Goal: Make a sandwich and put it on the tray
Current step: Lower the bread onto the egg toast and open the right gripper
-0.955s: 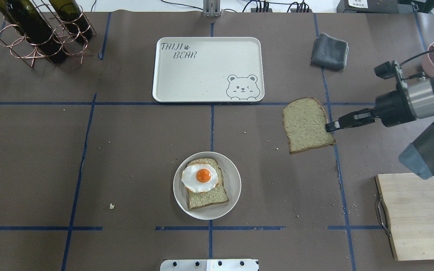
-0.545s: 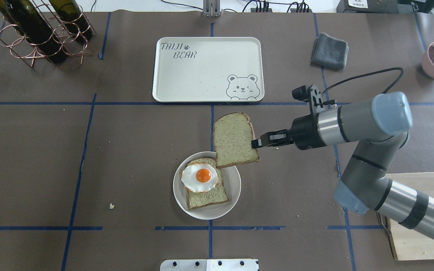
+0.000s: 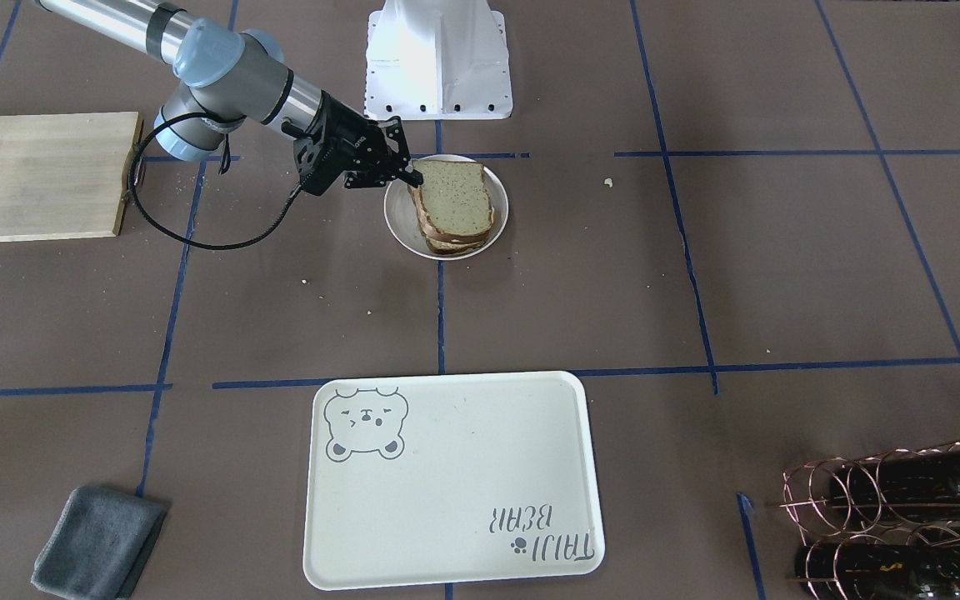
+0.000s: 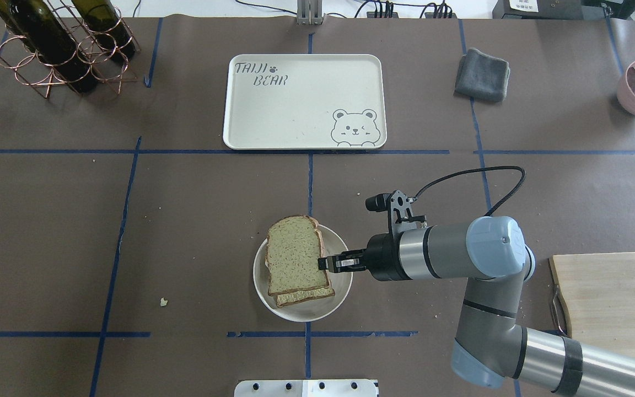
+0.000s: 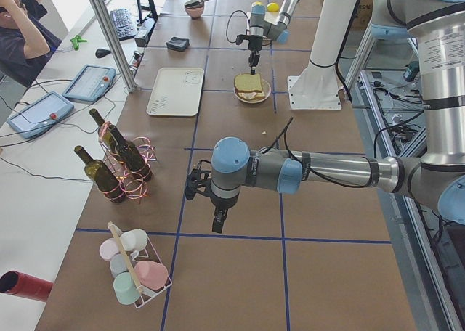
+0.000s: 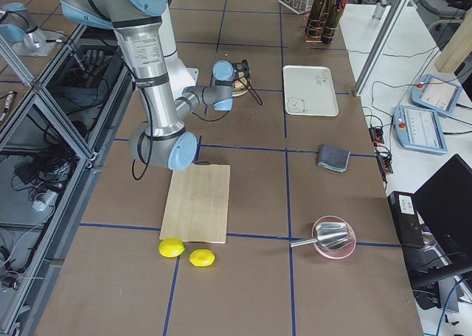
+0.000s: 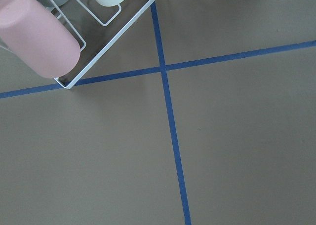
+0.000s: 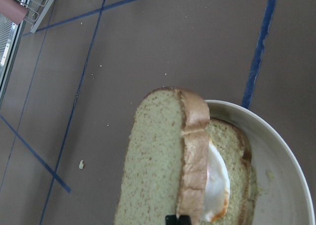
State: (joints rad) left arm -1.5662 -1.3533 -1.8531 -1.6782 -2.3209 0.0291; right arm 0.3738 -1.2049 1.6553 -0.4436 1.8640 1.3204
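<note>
Near my edge, mid-table, the plate (image 4: 342,286) carries the sandwich (image 3: 455,212): bottom slice, egg (image 8: 217,183), and the top slice (image 4: 292,251) lying over them, slightly askew. My right tool (image 4: 326,263) is clenched on that top slice's edge, not yet released. Stacking looks nearly done. The carry to the tray (image 4: 301,105), by the far edge, remains. The left tool is empty; I cannot tell whether it is open or closed.

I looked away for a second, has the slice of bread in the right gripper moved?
Yes. In the overhead view the top slice, pinched in the right gripper, has gone left and toward the near edge, ending over the plate.
</note>
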